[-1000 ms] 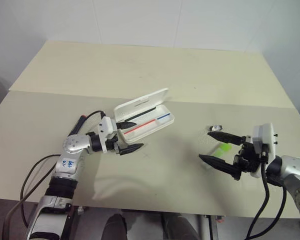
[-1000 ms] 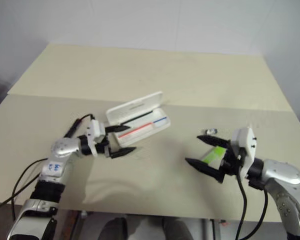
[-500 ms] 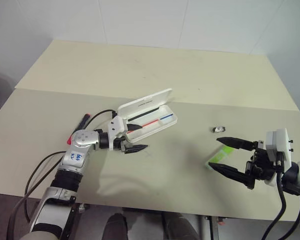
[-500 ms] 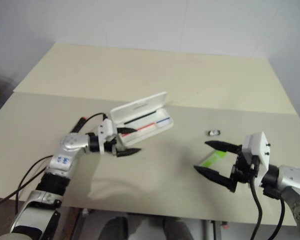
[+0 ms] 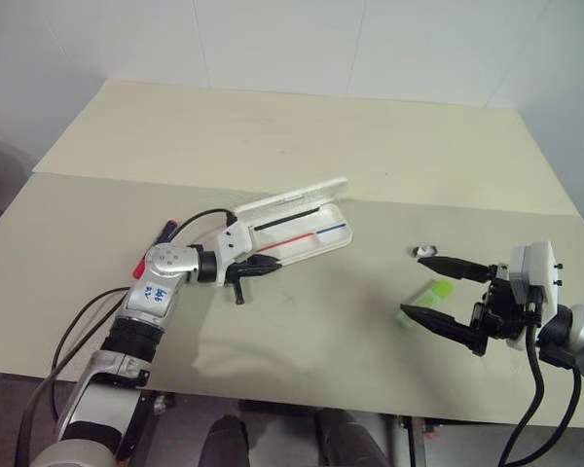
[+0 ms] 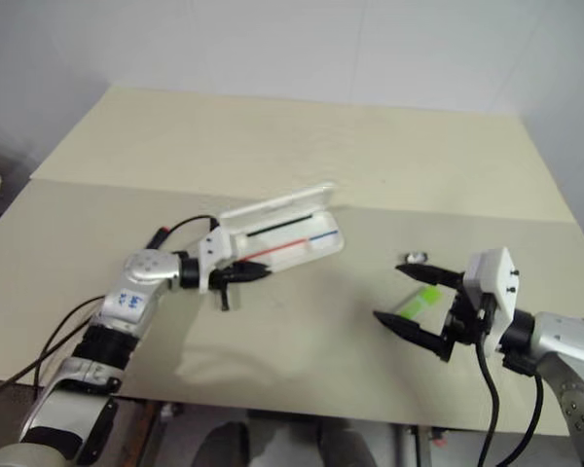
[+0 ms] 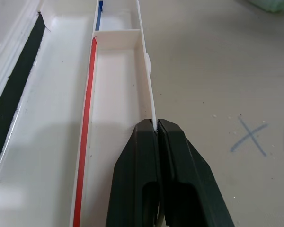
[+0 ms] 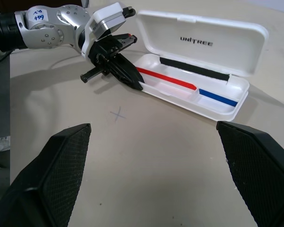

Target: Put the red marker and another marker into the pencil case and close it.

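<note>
Left gripper [image 7: 157, 126] pinches the front wall of the open white hard plastic pencil case [image 5: 311, 233]. Right gripper [image 5: 446, 293] stands wide apart, empty, above the stubby light green marker [image 5: 428, 292].

We seem to be in a bare test lab: a plain beige surface [image 5: 273, 136] below blank white walls [image 5: 273, 39] at the frame's top.

Beige table [image 5: 302, 136] bearing an open white pencil case [image 5: 302, 233], a red marker [image 5: 154, 248], a light green marker [image 5: 426, 294], and a small silvery object [image 5: 424, 251].
</note>
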{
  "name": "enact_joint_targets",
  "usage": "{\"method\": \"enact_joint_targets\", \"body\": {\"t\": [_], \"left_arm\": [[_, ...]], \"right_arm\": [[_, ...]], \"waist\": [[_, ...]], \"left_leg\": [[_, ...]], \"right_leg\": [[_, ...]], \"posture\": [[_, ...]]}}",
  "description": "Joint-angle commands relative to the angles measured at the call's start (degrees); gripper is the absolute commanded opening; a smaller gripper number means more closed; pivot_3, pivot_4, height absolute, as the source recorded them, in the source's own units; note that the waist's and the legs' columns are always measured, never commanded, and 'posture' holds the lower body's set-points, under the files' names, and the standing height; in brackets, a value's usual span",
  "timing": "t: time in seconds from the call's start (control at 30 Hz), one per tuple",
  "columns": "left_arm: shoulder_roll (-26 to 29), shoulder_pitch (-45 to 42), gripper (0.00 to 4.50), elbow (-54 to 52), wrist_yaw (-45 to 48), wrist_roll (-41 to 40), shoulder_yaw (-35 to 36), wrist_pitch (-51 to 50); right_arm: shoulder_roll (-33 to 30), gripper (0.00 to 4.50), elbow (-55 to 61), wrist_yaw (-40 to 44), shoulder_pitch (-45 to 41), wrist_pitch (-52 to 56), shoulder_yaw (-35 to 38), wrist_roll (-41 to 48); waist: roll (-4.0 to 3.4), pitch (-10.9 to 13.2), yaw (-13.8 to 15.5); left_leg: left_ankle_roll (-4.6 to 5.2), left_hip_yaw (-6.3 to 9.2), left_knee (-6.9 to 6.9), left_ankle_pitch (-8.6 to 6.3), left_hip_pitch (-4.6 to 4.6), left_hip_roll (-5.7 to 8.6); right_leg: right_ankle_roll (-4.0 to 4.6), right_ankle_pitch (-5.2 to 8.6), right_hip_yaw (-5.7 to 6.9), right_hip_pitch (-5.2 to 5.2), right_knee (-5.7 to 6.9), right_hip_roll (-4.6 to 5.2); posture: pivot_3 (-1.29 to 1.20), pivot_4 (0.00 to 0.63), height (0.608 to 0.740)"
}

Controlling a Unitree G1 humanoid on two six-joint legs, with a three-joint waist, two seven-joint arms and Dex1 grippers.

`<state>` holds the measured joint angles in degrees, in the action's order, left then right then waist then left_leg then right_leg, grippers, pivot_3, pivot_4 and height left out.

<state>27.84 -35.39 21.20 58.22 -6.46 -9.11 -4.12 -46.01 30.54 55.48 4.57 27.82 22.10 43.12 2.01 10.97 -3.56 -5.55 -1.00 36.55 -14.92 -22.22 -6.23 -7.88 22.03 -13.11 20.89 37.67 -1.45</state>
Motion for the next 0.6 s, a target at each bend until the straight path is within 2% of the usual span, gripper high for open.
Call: {"method": "enact_joint_targets", "body": {"t": [0.03,0.2,0.37,0.5,0.6], "left_arm": [[1.9,-1.6,0.01,-0.8,0.0,0.4,1.6,1.4],[5.6,0.2,0.01,-9.2,4.3,-4.0,3.3,-0.6],[10.8,5.8,0.01,-20.6,8.6,-10.4,6.4,-7.6],[15.8,13.6,0.01,-32.0,12.2,-17.2,9.2,-14.1],[18.6,19.3,0.01,-37.4,14.1,-19.5,9.8,-15.4]], "right_arm": [[0.3,4.50,-0.4,-0.1,-1.4,-1.2,-0.5,-0.2],[0.2,4.50,-1.0,0.1,-2.0,-1.4,-1.0,-0.2],[-0.1,4.50,-1.2,0.5,-1.8,-1.2,-1.0,-0.1],[-0.3,4.50,-1.4,0.5,-2.4,-0.9,-1.6,-0.1],[-0.5,4.50,-1.8,0.6,-3.3,-0.6,-2.4,-0.2]], "waist": [[0.01,0.0,-0.3],[0.00,0.0,-0.6],[-0.01,0.0,-0.3],[-0.02,0.0,-0.3],[-0.03,0.0,-0.1]], "left_leg": [[0.00,0.00,0.00,0.00,0.00,0.00],[-0.02,0.01,-0.22,0.01,-0.15,0.00],[-0.34,-0.03,-0.54,0.17,-0.21,-0.07],[-0.34,-0.10,-0.61,0.16,-0.23,-0.16],[-0.31,-0.10,-0.54,0.14,-0.22,-0.16]], "right_leg": [[-0.01,-0.01,0.00,0.00,0.00,0.00],[0.00,-0.01,0.03,0.21,0.00,0.00],[0.20,0.17,0.09,0.41,-0.05,0.03],[0.29,0.24,0.13,0.47,-0.06,0.01],[0.28,0.24,0.15,0.42,-0.04,0.03]], "posture": [[0.00,0.150,0.740],[0.00,0.150,0.740],[0.00,0.150,0.740],[0.00,0.150,0.740],[0.00,0.150,0.740]]}}
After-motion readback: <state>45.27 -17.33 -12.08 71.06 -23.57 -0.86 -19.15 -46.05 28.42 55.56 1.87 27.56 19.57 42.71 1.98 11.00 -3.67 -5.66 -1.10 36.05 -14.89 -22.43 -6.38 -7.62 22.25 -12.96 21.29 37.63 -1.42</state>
